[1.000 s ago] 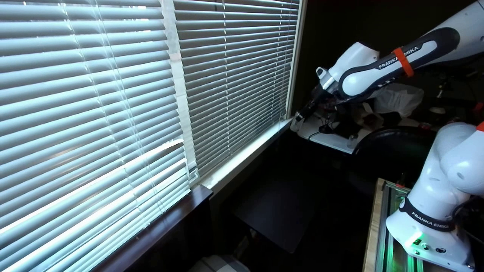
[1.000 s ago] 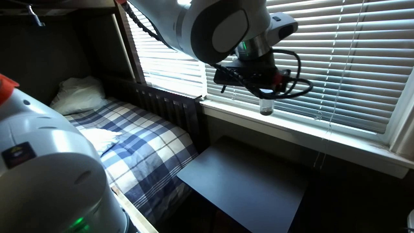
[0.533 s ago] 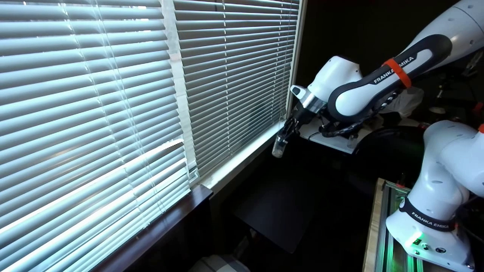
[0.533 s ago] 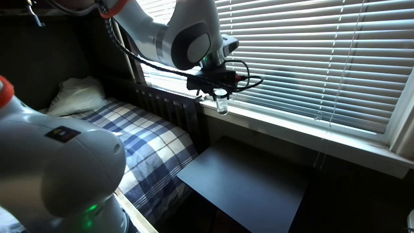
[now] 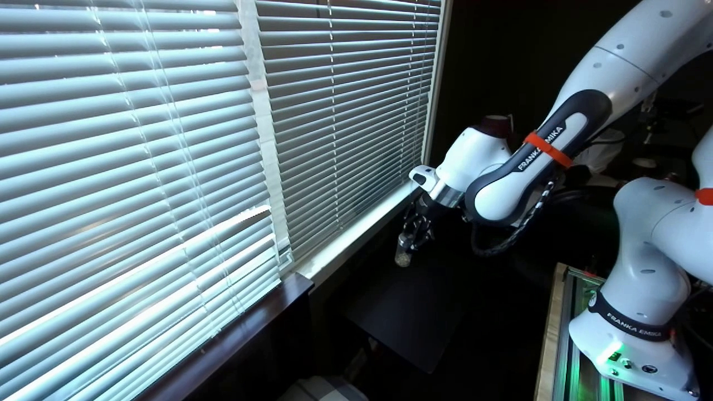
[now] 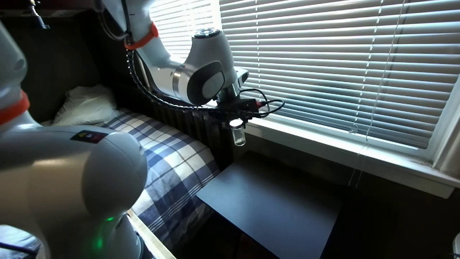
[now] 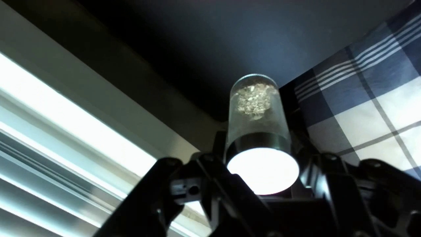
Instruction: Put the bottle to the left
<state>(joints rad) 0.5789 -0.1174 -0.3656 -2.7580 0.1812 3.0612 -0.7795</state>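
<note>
The bottle is a small clear jar with a dark band, a bright white top and grainy bits inside. It shows in both exterior views (image 5: 403,255) (image 6: 239,137) and in the wrist view (image 7: 256,108). My gripper (image 7: 261,144) is shut on it, with a black finger on each side near its top. In an exterior view the gripper (image 5: 415,234) holds the bottle slightly tilted in the air, above the far part of the dark table (image 6: 273,208) near the window sill. The gripper's fingers are mostly dark in an exterior view (image 6: 238,120).
A white window sill (image 6: 323,140) with blinds (image 5: 356,111) runs behind the table. A bed with a blue and white plaid cover (image 6: 172,154) stands beside the table, with a dark slatted bed end (image 6: 212,133). The plaid cover also shows in the wrist view (image 7: 361,108).
My gripper has moved with the bottle in it toward the bed side and lower, from in front of the sill and blinds to above the table. It stays shut on the bottle.
</note>
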